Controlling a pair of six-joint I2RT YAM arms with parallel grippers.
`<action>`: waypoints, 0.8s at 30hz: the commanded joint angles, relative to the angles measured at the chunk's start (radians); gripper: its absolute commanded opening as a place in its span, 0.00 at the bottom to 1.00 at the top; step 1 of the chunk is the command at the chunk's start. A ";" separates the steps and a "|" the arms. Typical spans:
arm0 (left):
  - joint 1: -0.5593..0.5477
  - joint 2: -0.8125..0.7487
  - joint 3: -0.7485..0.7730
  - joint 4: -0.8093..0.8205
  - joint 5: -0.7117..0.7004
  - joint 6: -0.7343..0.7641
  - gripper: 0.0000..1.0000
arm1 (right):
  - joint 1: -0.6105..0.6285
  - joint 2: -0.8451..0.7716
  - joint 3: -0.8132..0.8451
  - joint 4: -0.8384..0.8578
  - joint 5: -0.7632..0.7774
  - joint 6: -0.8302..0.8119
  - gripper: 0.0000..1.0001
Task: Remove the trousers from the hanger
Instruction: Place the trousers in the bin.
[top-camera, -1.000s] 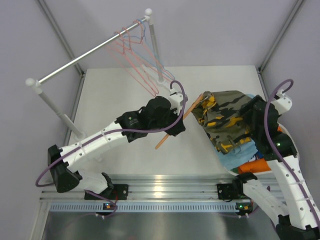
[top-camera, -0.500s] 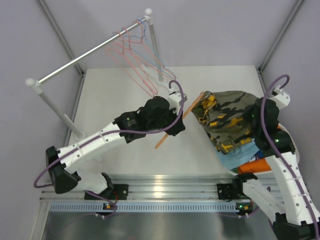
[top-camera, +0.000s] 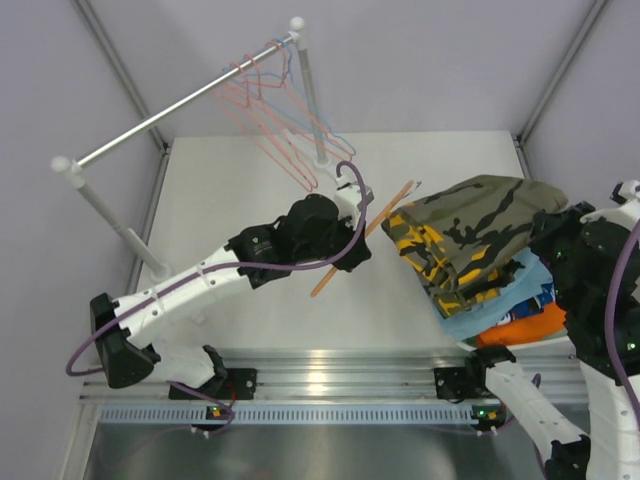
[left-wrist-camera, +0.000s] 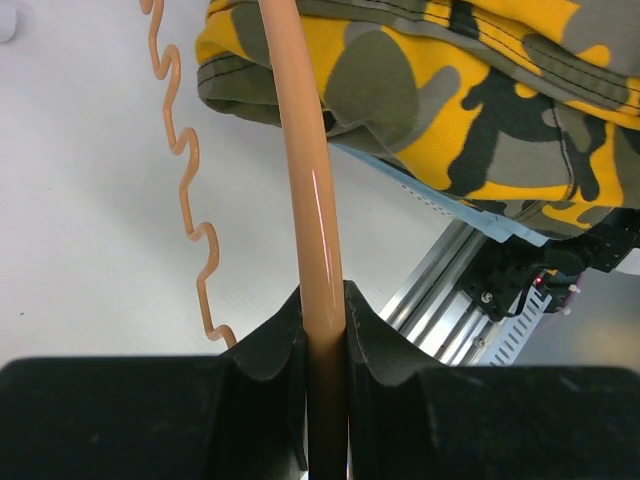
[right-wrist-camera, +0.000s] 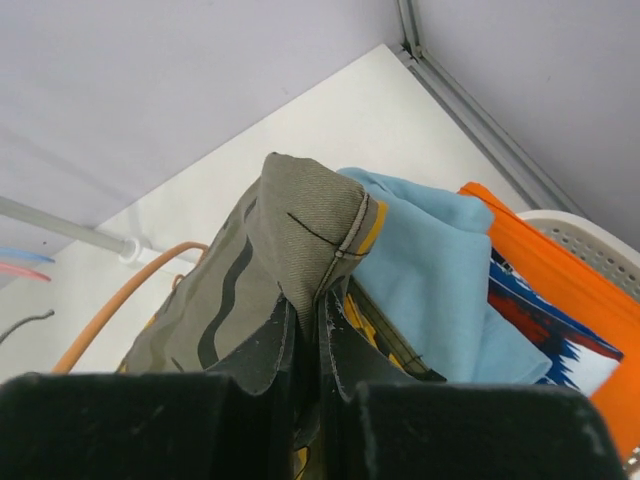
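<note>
Trousers (top-camera: 470, 225) sit in a loose stack on the right side of a white table (top-camera: 230, 200), seen from above. A metal clothes rail (top-camera: 170, 110) crosses the far left corner on two white posts. Several thin pink and blue wire hangers (top-camera: 285, 120) dangle from its far end.

We see the left arm (top-camera: 200, 275) reaching from the near left toward the middle of the table. The right arm (top-camera: 600, 270) stands at the right edge.

On top of the stack are the camouflage trousers (right-wrist-camera: 300, 210), olive with yellow. One fold is pulled up above the rest. Under them lie the light blue trousers (right-wrist-camera: 430, 260), then the blue-and-white patterned trousers (right-wrist-camera: 540, 330) and the orange trousers (right-wrist-camera: 560, 270).

An orange hanger (left-wrist-camera: 310, 200) runs diagonally across the middle of the table. Its far end reaches the left edge of the camouflage trousers. We cannot tell whether it is threaded through the cloth. A wavy orange strand runs beside its straight rod.

The left pincer (left-wrist-camera: 323, 310) is clamped on the hanger's rod. The right pincer (right-wrist-camera: 303, 320) is closed tight on the raised fold of the camouflage trousers.
</note>
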 joint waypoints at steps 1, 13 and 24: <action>-0.004 -0.037 -0.005 0.092 -0.055 0.001 0.00 | -0.020 -0.014 0.052 -0.093 0.043 -0.013 0.00; -0.004 -0.040 -0.004 0.092 -0.116 -0.022 0.00 | -0.019 -0.145 -0.159 -0.300 0.025 0.115 0.00; -0.004 -0.034 0.007 0.121 -0.038 -0.016 0.00 | -0.019 0.071 0.258 -0.359 -0.085 0.011 0.69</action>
